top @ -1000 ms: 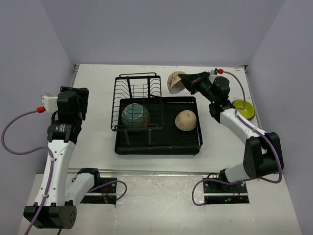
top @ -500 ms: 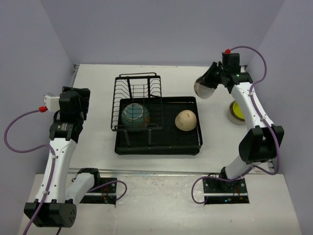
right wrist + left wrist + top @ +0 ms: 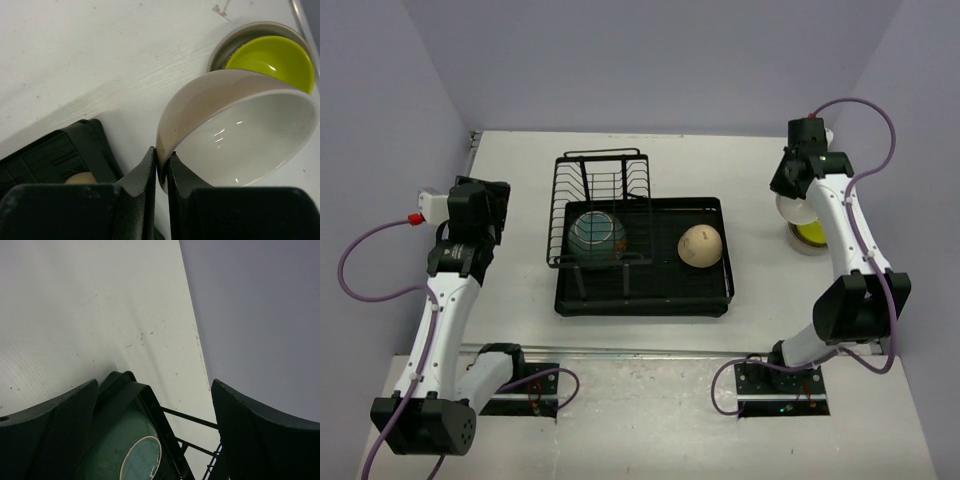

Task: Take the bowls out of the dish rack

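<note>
While the left gripper (image 3: 154, 390) gapes (empty), the outstretched right gripper (image 3: 161, 157) clamps the cream bowl (image 3: 240, 135).

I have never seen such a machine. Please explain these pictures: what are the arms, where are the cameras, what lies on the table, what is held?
These are two robot arms bolted to a white table, each with a two-finger gripper. One picture looks down from above; two come from wrist cameras. On the table stands a black dish rack with a wire holder, holding a teal bowl and an upturned beige bowl. The right gripper pinches the rim of a smooth cream bowl close to a yellow-green bowl nested in another bowl. The left gripper is open and empty.
</note>
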`<state>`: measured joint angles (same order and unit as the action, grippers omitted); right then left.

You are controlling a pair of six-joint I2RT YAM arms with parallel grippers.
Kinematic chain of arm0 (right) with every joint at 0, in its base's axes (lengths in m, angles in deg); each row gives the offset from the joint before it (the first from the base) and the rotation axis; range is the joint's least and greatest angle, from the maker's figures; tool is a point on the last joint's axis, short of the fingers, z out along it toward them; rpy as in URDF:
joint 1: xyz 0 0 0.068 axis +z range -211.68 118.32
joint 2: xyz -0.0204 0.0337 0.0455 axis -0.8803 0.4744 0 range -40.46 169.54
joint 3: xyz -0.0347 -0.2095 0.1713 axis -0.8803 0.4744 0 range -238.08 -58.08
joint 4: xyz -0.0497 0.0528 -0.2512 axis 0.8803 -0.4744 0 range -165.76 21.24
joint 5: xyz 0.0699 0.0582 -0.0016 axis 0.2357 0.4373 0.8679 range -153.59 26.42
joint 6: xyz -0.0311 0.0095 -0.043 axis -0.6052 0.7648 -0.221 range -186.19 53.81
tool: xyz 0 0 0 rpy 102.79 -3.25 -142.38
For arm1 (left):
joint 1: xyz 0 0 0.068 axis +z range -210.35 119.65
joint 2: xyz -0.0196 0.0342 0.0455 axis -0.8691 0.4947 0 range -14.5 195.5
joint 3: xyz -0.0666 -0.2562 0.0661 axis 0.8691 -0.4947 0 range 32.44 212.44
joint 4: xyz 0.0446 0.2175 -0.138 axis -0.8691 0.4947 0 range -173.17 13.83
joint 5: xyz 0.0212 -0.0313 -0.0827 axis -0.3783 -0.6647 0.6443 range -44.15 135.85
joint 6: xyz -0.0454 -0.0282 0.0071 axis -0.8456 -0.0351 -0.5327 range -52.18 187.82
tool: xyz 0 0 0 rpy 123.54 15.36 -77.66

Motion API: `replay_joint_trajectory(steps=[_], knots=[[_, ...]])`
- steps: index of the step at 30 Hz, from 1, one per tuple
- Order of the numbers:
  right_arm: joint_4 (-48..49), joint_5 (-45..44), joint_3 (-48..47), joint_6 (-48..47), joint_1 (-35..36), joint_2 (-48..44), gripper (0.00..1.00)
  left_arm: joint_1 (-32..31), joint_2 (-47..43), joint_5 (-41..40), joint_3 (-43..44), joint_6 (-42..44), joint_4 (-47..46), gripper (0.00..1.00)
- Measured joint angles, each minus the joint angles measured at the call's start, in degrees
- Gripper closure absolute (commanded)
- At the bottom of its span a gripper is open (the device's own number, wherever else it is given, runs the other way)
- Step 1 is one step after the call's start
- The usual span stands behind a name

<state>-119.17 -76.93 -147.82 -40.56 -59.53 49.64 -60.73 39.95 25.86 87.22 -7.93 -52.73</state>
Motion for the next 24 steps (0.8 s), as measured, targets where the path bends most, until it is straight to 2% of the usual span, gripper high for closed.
replay_joint_trajectory(steps=[8, 16, 24], knots=[[-0.4, -5.5, 11.3, -1.2, -3.8, -6.5, 1.00, 0.0, 0.7, 0.3, 0.0, 0.1, -0.1, 0.06], [0.2, -5.2, 22.9, -1.7, -10.1, -11.2, 1.00, 0.0, 0.8, 1.2, -1.0, 0.1, -1.0, 0.06], [3.1, -5.2, 30.4, -1.7, -12.5, -13.0, 1.00, 0.0, 1.0, 1.8, -1.2, 0.1, -1.1, 0.06]])
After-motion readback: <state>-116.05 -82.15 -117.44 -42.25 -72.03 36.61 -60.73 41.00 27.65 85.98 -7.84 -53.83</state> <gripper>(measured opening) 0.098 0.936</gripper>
